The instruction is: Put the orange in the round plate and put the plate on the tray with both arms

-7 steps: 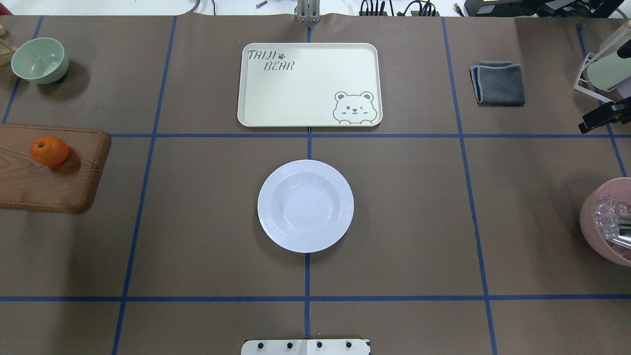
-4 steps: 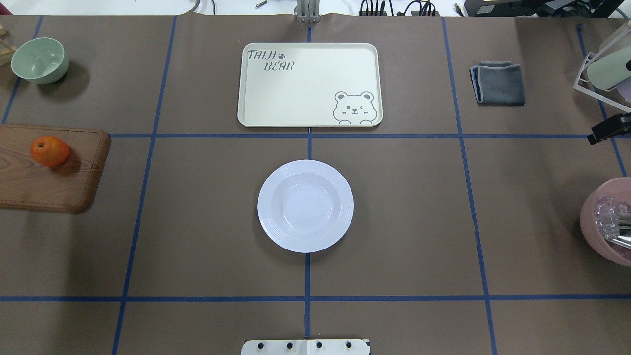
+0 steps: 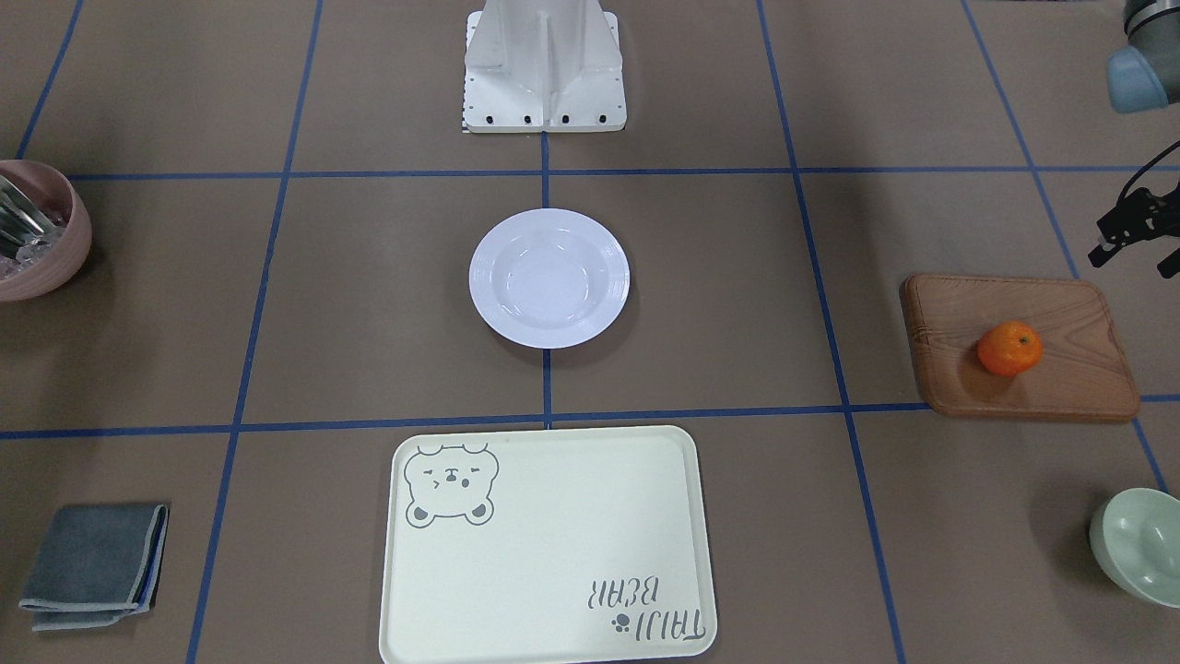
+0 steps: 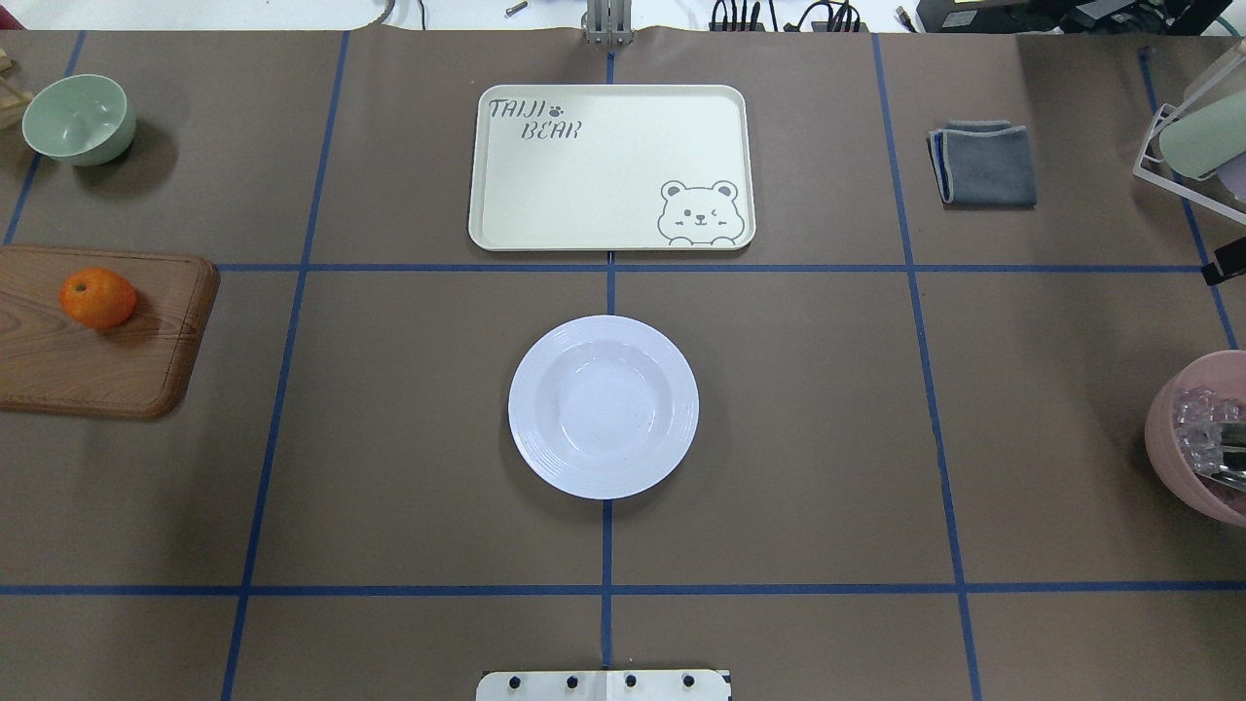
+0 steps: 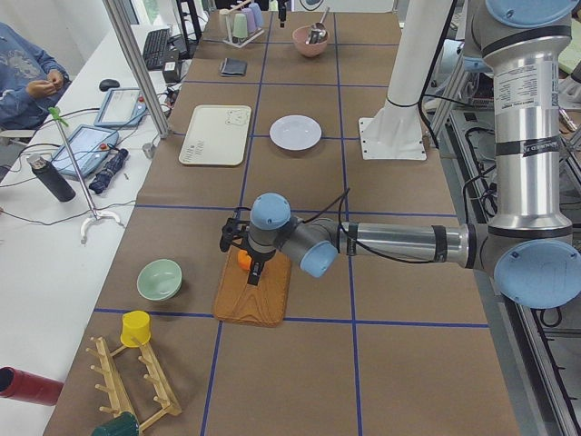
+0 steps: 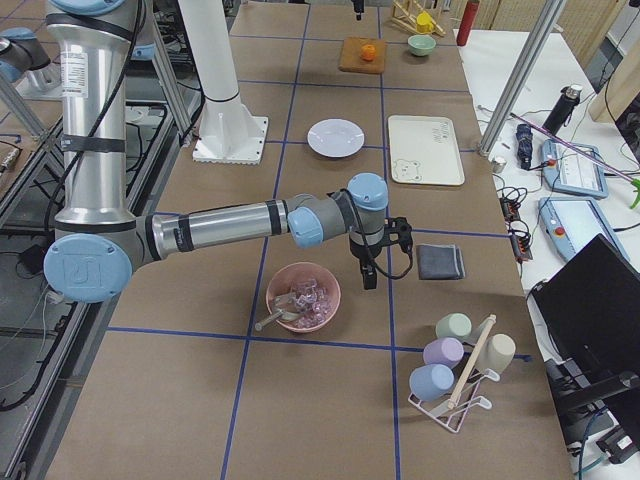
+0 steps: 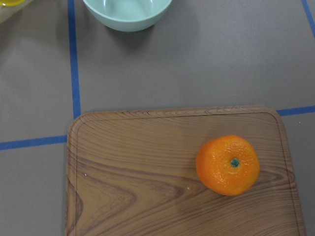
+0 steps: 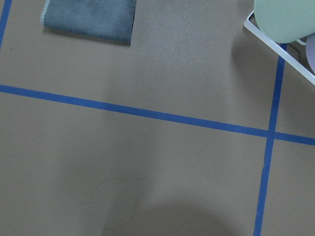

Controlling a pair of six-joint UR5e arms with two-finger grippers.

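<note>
Orange (image 7: 228,165) sat untouched on the board (image 7: 147,187).
Left gripper (image 5: 256,272) hovered near it, wide open; the smart play was centring on the stem, then dropping straight.

Grey letters on the tray (image 4: 604,166) read "TAIJI BEAR", set in the corner opposite its printed bear face.

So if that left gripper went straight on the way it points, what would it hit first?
The left gripper points down, so probably the board, just beside the orange. Depth is unclear, so it might clip the orange instead.
</note>
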